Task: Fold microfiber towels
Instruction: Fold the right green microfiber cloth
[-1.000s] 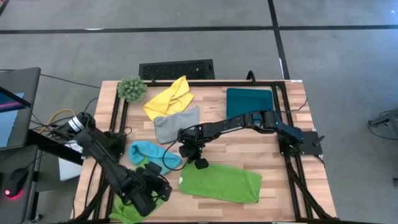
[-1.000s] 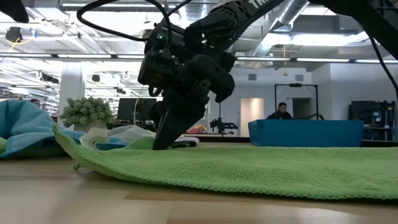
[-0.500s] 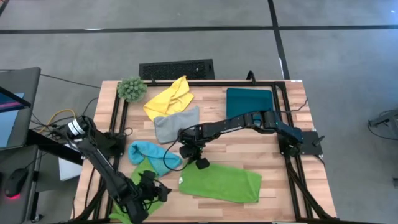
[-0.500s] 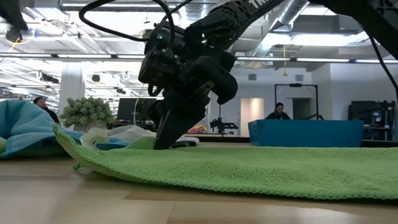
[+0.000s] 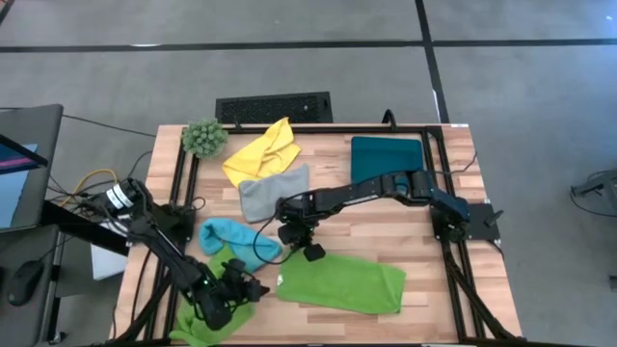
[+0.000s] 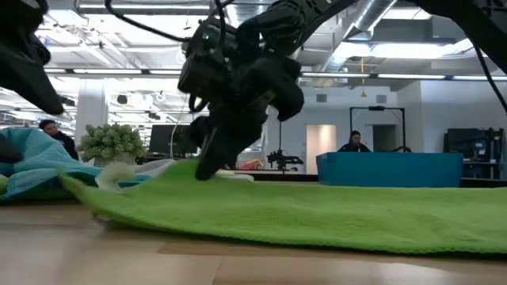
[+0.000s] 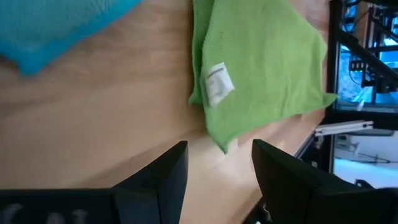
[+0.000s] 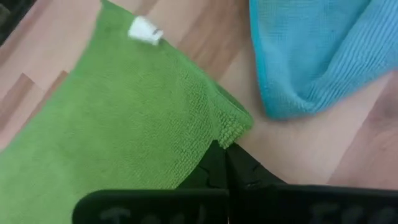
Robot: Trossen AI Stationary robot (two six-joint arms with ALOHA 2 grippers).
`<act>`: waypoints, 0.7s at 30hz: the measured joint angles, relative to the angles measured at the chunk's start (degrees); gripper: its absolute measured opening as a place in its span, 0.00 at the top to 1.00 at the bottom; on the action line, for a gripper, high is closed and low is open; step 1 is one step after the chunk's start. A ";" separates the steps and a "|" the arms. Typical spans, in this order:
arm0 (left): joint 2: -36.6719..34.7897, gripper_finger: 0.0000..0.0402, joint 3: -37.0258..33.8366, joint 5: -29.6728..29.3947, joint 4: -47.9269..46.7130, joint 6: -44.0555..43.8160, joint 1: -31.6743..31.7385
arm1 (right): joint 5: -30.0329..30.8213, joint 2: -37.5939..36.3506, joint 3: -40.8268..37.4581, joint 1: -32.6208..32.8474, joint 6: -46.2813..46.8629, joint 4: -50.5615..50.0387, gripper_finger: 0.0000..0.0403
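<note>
The corner of the big lime green towel [image 8: 124, 118], spread flat at the table's [image 5: 415, 241] front, is pinched tight by the right gripper [image 8: 225, 152]. The left gripper [image 7: 217, 171] is held partly open over another lime green towel [image 7: 261, 68].

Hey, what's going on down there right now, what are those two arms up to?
Right tool shut on corner of the spread green towel, corner raised off table. Left tool open, over a second green towel at table's front-left. Light blue towel close beside the pinched corner.
</note>
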 joint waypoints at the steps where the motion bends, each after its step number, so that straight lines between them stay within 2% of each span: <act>1: -0.01 0.57 -0.32 0.01 0.34 0.85 0.38 | 0.01 -0.51 -0.07 0.05 -0.04 -0.27 1.00; 10: -0.04 0.57 -1.46 4.94 1.07 11.35 4.25 | 0.06 -2.24 0.00 0.26 -0.17 0.93 1.00; 21: -0.01 0.57 -1.46 7.16 0.93 20.11 6.95 | 0.12 -2.24 -0.02 0.31 -0.57 0.98 1.00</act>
